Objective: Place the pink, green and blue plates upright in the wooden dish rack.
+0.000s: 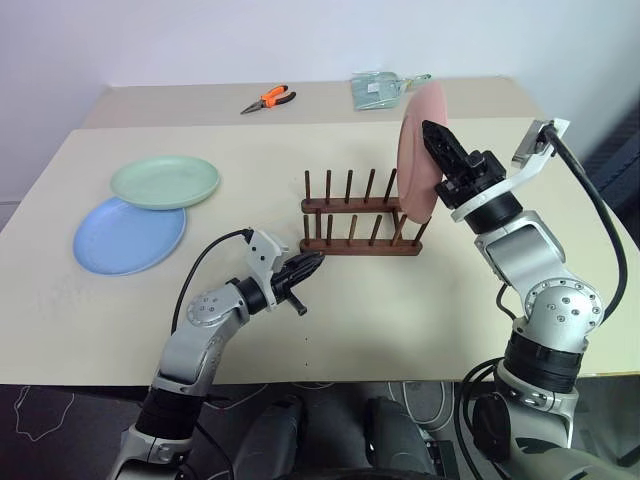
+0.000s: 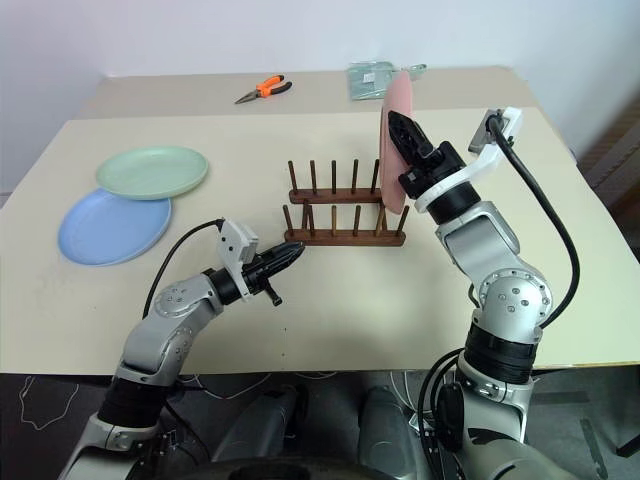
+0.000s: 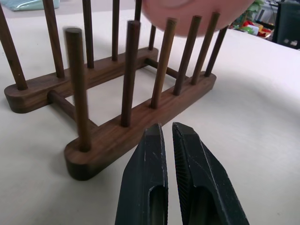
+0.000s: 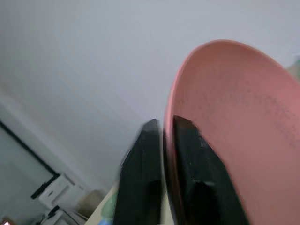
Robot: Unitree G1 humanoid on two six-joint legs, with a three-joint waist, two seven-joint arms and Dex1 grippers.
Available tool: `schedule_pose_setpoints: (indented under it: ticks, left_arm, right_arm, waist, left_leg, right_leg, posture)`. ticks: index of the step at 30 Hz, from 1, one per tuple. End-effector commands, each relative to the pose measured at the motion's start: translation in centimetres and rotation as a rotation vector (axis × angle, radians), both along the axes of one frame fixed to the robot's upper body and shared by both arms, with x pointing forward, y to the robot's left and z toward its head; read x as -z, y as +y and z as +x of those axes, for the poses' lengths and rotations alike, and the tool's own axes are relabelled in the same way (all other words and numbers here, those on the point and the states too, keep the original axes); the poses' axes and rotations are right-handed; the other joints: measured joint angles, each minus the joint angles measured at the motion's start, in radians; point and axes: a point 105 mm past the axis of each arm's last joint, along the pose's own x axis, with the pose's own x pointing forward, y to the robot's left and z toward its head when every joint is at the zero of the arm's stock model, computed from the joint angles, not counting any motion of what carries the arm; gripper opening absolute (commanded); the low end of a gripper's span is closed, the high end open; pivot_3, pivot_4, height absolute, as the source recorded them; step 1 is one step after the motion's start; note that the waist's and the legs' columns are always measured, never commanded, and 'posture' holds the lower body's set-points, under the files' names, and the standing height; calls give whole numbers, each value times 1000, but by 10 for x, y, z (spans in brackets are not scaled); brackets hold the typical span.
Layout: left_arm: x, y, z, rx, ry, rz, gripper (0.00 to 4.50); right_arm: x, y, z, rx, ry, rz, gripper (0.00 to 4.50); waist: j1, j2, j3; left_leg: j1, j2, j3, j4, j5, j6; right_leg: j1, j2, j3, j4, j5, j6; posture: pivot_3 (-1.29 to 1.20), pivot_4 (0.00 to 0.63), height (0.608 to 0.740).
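The pink plate (image 1: 418,150) is held on edge above the right end of the wooden dish rack (image 1: 360,245), its lower rim not yet down among the pegs. My right gripper (image 1: 428,128) reaches in from the right and is shut on the plate's near rim, one finger on each face (image 4: 197,154). At the table's left the green plate (image 1: 165,181) lies flat, overlapping the blue plate (image 1: 125,240). My left gripper (image 1: 318,260) hovers shut and holding nothing just in front of the rack's left end (image 3: 89,159).
Orange-handled pliers (image 1: 268,99) and a clear packet (image 1: 378,88) lie on the second table behind. The rack's slots (image 1: 340,200) hold nothing. The table's front edge (image 1: 330,380) runs close below the left arm.
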Motion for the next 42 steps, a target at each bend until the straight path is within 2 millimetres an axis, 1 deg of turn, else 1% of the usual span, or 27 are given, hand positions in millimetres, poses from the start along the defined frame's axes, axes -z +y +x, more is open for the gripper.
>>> schedule_pose_setpoints:
  ticks: [1, 2, 3, 5, 6, 7, 8, 9, 12, 14, 16, 17, 18, 19, 21, 23, 25, 27, 30, 33, 35, 37, 38, 39, 40, 41, 42]
  left_arm:
    - [-14, 3, -2, 1, -37, -26, 868]
    - [-15, 4, -2, -1, -33, -29, 1214]
    - [-16, 8, 0, -24, -36, -31, 1708]
    - [-17, 13, 2, -52, -40, -32, 2598]
    - [-18, 17, 4, -71, -46, -29, 3217]
    - [-19, 21, 7, -95, -52, -26, 3630]
    - [-19, 24, 10, -116, -57, -25, 4180]
    - [-20, 27, 12, -131, -59, -24, 4422]
    - [-24, 35, 17, -174, -83, -20, 4422]
    - [-32, 49, 25, -256, -103, -48, 4500]
    - [-39, 68, 33, -364, -125, -74, 4500]
    - [-44, 82, 39, -447, -139, -92, 4500]
    - [-49, 100, 45, -554, -152, -118, 4500]
    - [-51, 112, 48, -624, -159, -137, 4500]
    - [-63, 161, 53, -909, -181, -208, 4500]
    - [-70, 205, 50, -1173, -173, -270, 4500]
    - [-64, 230, 49, -1318, -93, -324, 4500]
    - [-59, 239, 53, -1360, -24, -339, 4500]
    - [-57, 239, 62, -1338, 60, -436, 4500]
    - [-49, 239, 72, -1317, 169, -520, 4500]
    - [-44, 238, 80, -1299, 226, -538, 4500]
    - [-46, 233, 89, -1247, 251, -577, 4500]
    - [-46, 232, 93, -1240, 261, -573, 3957]
    - [-45, 231, 96, -1232, 274, -595, 3641]
    - [-44, 231, 98, -1226, 292, -624, 3206]
    - [-43, 232, 100, -1228, 306, -642, 2648]
    - [-42, 233, 101, -1232, 318, -659, 2202]
  right_arm:
    - [-16, -9, -4, 63, -90, -123, 2467]
    - [-20, -11, -6, 88, -132, -217, 2981]
    - [-24, -12, -10, 116, -189, -360, 2991]
    - [-28, -14, -14, 149, -260, -546, 2991]
    - [-27, -17, -14, 161, -268, -595, 2991]
    - [-27, -19, -14, 164, -273, -617, 2991]
    - [-25, -21, -14, 163, -272, -630, 2991]
    - [-23, -25, -14, 181, -280, -673, 2991]
    - [-22, -34, -11, 265, -334, -826, 2991]
    - [-35, -40, -11, 318, -392, -862, 3561]
    - [-49, -39, -14, 334, -460, -877, 4361]
    - [-54, -35, -16, 336, -504, -915, 4437]
    - [-60, -28, -19, 324, -553, -948, 4437]
    - [-63, -23, -21, 315, -586, -970, 4437]
    - [-66, 2, -27, 243, -680, -1035, 4437]
    - [-51, 36, -34, 101, -764, -1146, 4437]
    - [-33, 62, -37, -9, -803, -1197, 4437]
    - [-17, 79, -40, -91, -824, -1206, 4437]
    - [0, 97, -45, -169, -828, -1168, 4437]
    - [12, 106, -47, -212, -813, -1139, 4437]
    - [20, 110, -47, -224, -805, -1139, 4437]
    - [28, 112, -48, -238, -790, -1130, 4437]
    - [32, 113, -49, -245, -785, -1130, 4500]
    - [35, 114, -50, -251, -780, -1131, 4500]
    - [37, 115, -50, -252, -769, -1125, 4500]
    - [38, 115, -50, -248, -761, -1121, 4500]
    - [39, 114, -50, -243, -757, -1121, 4500]
  waist:
    - [1, 0, 0]
    - [1, 1, 0]
    - [3, 1, 1]
    - [5, 2, 1]
    - [5, 2, 1]
    - [4, 2, 1]
    - [2, 2, 1]
    - [2, 2, 1]
    - [5, 1, 2]
    - [5, 1, 2]
    - [5, 1, 2]
    - [4, 1, 2]
    - [5, 1, 2]
    - [4, 1, 2]
    - [1, 0, 2]
    - [-2, -1, 3]
    - [-1, -3, 3]
    - [4, -5, 3]
    - [11, -8, 5]
    - [11, -15, 8]
    - [7, -16, 9]
    - [5, -16, 9]
    - [3, -16, 9]
    - [2, -16, 9]
    - [0, -16, 9]
    - [-2, -16, 9]
    - [-4, -16, 9]
  left_leg:
    - [0, 0, 0, 0, 0, 0]
    - [0, 0, 0, 0, 0, 0]
    - [0, 0, 1, 0, 0, 0]
    - [-1, 0, 2, 0, 0, 0]
    - [-1, 0, 3, 0, 0, 0]
    - [-1, 0, 3, 0, 0, 0]
    - [-1, 1, 3, 0, 0, 0]
    - [0, 1, 4, 0, 0, 0]
    - [-1, 1, 5, 0, 0, 0]
    - [-1, 1, 6, 1, 0, 0]
    - [-1, 1, 6, 1, 0, 0]
    - [-1, 1, 6, 1, 0, 0]
    - [-1, 1, 6, 1, 0, 0]
    - [-1, 1, 6, 1, 0, 0]
    - [0, 1, 6, 1, 0, 0]
    - [0, 2, 6, 1, 0, 0]
    - [-1, 2, 6, 0, 0, 0]
    - [-1, 2, 6, 1, 0, 0]
    - [-1, -1, 4, 3, 0, 0]
    - [-2, -1, 1, 6, 0, 0]
    - [-2, -1, 1, 7, 0, 0]
    - [-2, -1, 1, 7, 0, 0]
    - [-2, -1, 1, 7, 0, 0]
    - [-2, -1, 1, 7, 0, -1]
    - [-2, -1, 1, 7, 0, -1]
    - [-2, -1, 1, 7, 0, -1]
    - [-2, -1, 1, 7, 0, -1]
  right_leg:
    - [0, 0, 0, 0, 0, 0]
    - [0, 0, 0, 0, 0, 0]
    - [0, 0, 0, 0, 0, 0]
    - [0, 0, 0, -1, 0, 0]
    - [-1, -1, 0, -1, 0, 0]
    - [0, 0, 0, -1, 0, 1]
    - [0, 0, 0, -1, 0, 1]
    - [-1, 0, 0, 0, 0, 1]
    - [0, -1, 1, 0, 0, 1]
    - [-1, -1, 1, -1, 0, 0]
    - [-1, -1, 1, -1, 0, 1]
    - [-1, -1, 1, -1, 0, 1]
    - [-1, -1, 1, -1, 0, 1]
    - [-1, -1, 1, 0, 0, 1]
    - [-1, -1, 1, 0, 0, 1]
    - [-1, 0, 1, 0, 1, 2]
    - [-2, 0, 1, 0, 1, 3]
    - [-1, 0, 1, 0, 2, 4]
    - [0, -1, 1, -1, 3, 7]
    - [1, 0, 0, -1, 4, 7]
    - [1, 0, 0, -1, 5, 7]
    - [1, 0, 0, -1, 5, 7]
    - [1, 0, 0, 0, 5, 7]
    - [1, 0, 0, 0, 5, 7]
    - [0, 0, 0, 0, 5, 7]
    - [0, 1, 0, 0, 5, 7]
    - [0, 1, 0, 0, 5, 7]
  posture:
    - [0, 150, 732]
    - [0, 150, 732]
    - [0, 150, 732]
    - [0, 150, 732]
    - [0, 150, 732]
    - [0, 150, 732]
    - [0, 150, 732]
    - [0, 150, 732]
    - [0, 150, 732]
    - [0, 150, 732]
    - [0, 150, 732]
    - [0, 150, 732]
    - [0, 150, 732]
    - [0, 150, 732]
    - [0, 150, 732]
    - [0, 150, 732]
    - [0, 150, 732]
    - [0, 150, 732]
    - [0, 150, 732]
    - [0, 150, 732]
    - [0, 150, 732]
    - [0, 150, 732]
    - [0, 150, 732]
    - [0, 150, 732]
    - [0, 150, 732]
    - [0, 150, 732]
    - [0, 150, 732]
